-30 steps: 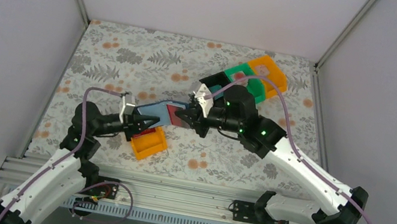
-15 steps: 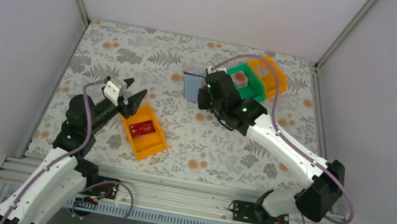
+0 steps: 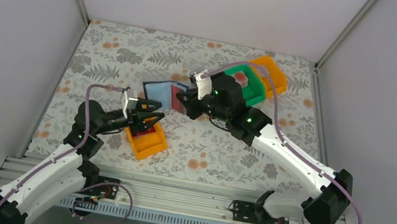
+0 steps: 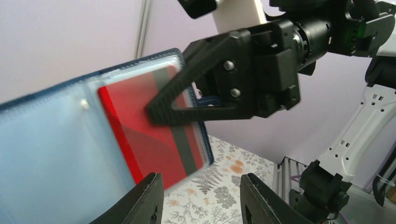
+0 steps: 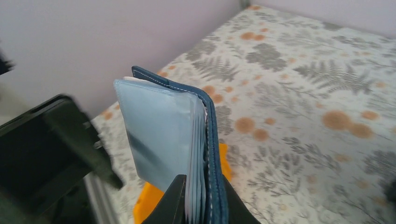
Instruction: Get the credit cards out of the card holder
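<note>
Card holder (image 3: 158, 92) aloft at mid-table, clamped by right gripper (image 3: 184, 105); left gripper (image 3: 149, 117) parted, empty, just near-left. Red card (image 4: 149, 126) inside: likely light, stiff, slick; best pinched by its edge.

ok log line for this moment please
right end effector: shut on card holder, held open in air | left end effector: open, empty, facing its red card

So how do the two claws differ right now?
The left gripper has its jaws apart and holds nothing; the right gripper is clamped on the card holder. The left gripper hovers above the near orange bin; the right gripper holds the open card holder up in the air, farther back. Both are black, two-fingered, and point toward each other.
</note>
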### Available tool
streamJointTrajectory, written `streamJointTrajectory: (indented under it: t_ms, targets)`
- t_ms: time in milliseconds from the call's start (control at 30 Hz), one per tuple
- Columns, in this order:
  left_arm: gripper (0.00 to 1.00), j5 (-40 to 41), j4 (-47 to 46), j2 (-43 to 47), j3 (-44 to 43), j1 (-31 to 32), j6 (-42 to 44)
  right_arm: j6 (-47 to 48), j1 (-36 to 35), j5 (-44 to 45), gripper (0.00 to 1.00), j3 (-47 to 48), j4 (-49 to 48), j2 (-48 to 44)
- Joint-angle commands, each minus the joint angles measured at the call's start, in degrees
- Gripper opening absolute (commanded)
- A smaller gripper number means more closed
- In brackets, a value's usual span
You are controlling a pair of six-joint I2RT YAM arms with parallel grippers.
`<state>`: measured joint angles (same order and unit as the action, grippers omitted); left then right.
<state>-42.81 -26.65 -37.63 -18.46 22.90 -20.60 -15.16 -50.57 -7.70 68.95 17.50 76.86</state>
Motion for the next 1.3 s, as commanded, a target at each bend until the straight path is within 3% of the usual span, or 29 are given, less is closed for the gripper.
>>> streamJointTrajectory:
  t_ms: [0,167,433,867,967,1033,1067,1267]
  targets:
    - [0.41,0.44,-1.73,1.13,-0.07,0.31,-0.41,7.22,-0.5,-14.66,0.04,-2.0,-6.88,-3.22]
    - [0.37,3.02,0.19,1.37,0.22,0.31,-0.4,11.54,-0.55,-22.71,0.04,-2.21,-7.19,-4.13]
    - [0.34,0.04,-1.64,1.22,0.26,0.3,0.07,15.54,-1.09,-31.68,0.04,-3.75,-8.47,-4.02]
    - [0.24,-8.3,-9.49,1.56,0.1,0.42,-0.46,17.85,-0.85,-29.9,0.04,-4.42,-12.06,0.51]
    - [0.16,-9.31,-9.64,1.78,-0.29,0.48,-0.37,17.68,-0.62,-30.71,0.04,-3.51,-12.56,1.57]
    - [0.04,-9.53,-9.56,1.88,-0.4,0.48,-0.24,17.89,-0.6,-31.88,0.04,-3.03,-12.61,2.01]
    - [0.03,-9.57,-9.37,1.88,-0.48,0.48,-0.15,18.05,-0.65,-32.33,0.04,-2.89,-12.45,2.14]
    - [0.02,-9.04,-4.45,2.76,-1.41,0.32,1.12,19.47,-0.14,-32.93,0.04,-4.47,-10.84,0.37]
